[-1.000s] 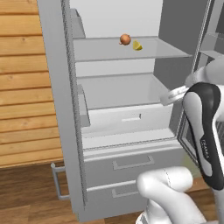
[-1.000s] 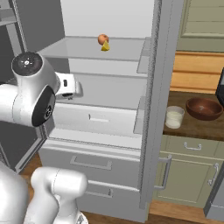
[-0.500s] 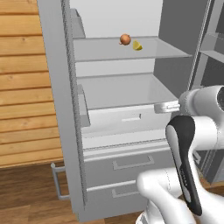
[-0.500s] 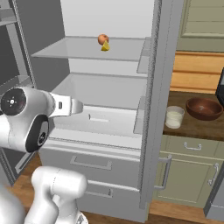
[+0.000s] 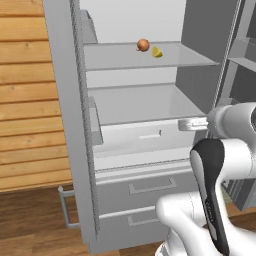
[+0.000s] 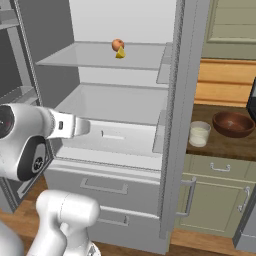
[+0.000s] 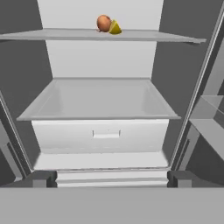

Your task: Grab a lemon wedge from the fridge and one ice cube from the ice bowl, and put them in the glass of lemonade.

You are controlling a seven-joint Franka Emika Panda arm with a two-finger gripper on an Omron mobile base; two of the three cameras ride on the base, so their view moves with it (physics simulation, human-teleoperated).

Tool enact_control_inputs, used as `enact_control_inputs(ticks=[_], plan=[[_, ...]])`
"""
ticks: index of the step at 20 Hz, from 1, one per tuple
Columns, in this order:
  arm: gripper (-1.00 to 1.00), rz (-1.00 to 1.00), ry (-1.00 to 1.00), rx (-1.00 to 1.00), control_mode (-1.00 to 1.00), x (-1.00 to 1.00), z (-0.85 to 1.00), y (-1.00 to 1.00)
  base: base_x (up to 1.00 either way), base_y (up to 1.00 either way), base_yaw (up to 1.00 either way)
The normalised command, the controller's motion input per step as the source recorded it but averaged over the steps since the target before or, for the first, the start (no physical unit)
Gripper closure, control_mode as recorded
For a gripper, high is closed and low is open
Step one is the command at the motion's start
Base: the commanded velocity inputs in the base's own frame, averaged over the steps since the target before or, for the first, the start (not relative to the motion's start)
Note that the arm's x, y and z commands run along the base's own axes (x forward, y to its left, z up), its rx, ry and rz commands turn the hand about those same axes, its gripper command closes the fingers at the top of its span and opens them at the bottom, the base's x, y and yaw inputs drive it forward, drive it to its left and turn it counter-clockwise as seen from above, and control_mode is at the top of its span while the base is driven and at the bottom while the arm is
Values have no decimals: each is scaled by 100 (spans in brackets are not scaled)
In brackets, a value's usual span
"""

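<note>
Open fridge shelves face the arm; the wedge sits on the top shelf, close to an onion. Probably light, slick and soft: pinch its flat sides gently. Jaws are wide open.

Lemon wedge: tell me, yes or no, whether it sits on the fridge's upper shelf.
Yes. The lemon wedge lies on the upper shelf of the open fridge, right beside a small round orange-brown item.
</note>
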Motion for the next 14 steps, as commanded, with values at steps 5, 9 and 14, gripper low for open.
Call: enact_control_inputs(ticks=[5,9,14], plan=[[-100,4,-4,0,-100,-27,0,-5,0,0,0],[-100,1,-4,1,-100,-18,0,-14,0,0,0],[-100,0,-2,0,-100,0,0,0,0,0,0]])
